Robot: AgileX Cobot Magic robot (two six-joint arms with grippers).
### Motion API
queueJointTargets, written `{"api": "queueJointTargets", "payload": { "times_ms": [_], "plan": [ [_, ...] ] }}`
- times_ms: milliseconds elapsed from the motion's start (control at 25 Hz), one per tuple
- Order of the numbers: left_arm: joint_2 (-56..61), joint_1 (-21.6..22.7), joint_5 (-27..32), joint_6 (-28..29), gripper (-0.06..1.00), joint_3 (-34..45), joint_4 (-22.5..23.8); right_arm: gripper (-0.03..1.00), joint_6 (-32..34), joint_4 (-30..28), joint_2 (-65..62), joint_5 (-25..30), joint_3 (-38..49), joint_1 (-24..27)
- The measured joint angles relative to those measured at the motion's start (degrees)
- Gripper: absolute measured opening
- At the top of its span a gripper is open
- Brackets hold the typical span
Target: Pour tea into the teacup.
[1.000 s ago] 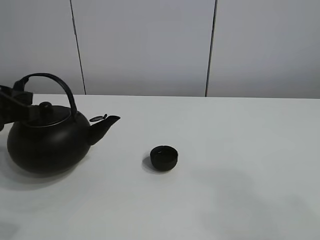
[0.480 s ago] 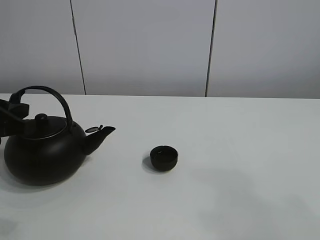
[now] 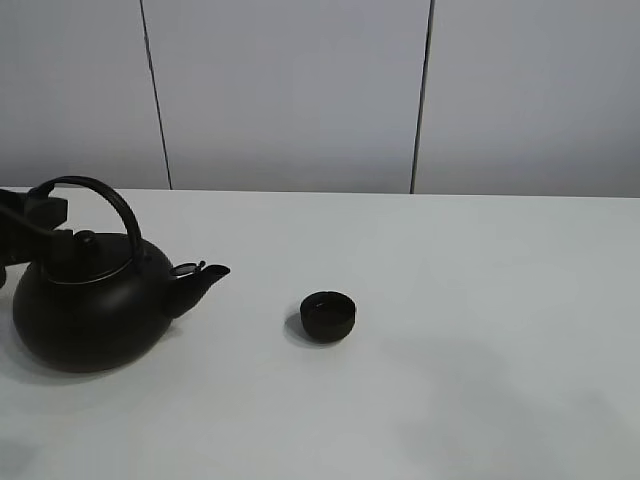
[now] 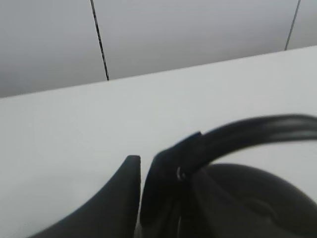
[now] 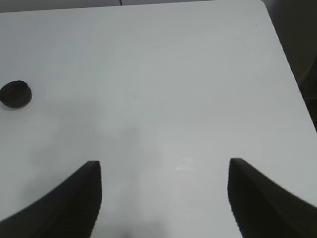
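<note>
Left claw sits at the arched handle of the round black kettle, grip unclear, spout pointing 3 o'clock at the small matte black teacup mid-bench; right claw wide, empty.

The kettle looks like dark cast metal, matt with a faint sheen on its arched handle (smooth, slightly glossy). The teacup is matt black. The table is smooth, white and matt.
</note>
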State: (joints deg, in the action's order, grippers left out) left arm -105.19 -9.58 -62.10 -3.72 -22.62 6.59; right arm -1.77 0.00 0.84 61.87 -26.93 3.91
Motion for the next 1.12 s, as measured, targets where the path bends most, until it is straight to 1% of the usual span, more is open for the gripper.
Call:
{"api": "queueJointTargets", "payload": {
  "times_ms": [80, 200, 680, 760, 1000, 1120],
  "plan": [
    [0.0, 0.0, -1.73, 0.37, 0.23, -0.08, 0.07, 0.5, 0.0, 0.0, 0.0, 0.0, 0.0, 0.0],
    [0.17, 0.0, -2.74, 0.47, 0.26, 0.61, 0.07, 0.5, 0.0, 0.0, 0.0, 0.05, 0.0, 0.0],
    [5.24, 0.0, -3.1, 0.56, 0.27, 7.37, -0.64, 0.5, 0.0, 0.0, 0.0, 0.05, 0.0, 0.0],
    [5.84, 0.0, -3.21, 0.56, 0.27, 8.62, -1.83, 0.5, 0.0, 0.0, 0.0, 0.05, 0.0, 0.0],
    [6.08, 0.0, -3.26, 0.39, 0.27, 9.8, -8.48, 0.5, 0.0, 0.0, 0.0, 0.06, 0.0, 0.0],
    [6.14, 0.77, -3.26, 0.15, 0.27, 8.49, -8.58, 0.5, 0.0, 0.0, 0.0, 0.06, 0.0, 0.0]
  ]
}}
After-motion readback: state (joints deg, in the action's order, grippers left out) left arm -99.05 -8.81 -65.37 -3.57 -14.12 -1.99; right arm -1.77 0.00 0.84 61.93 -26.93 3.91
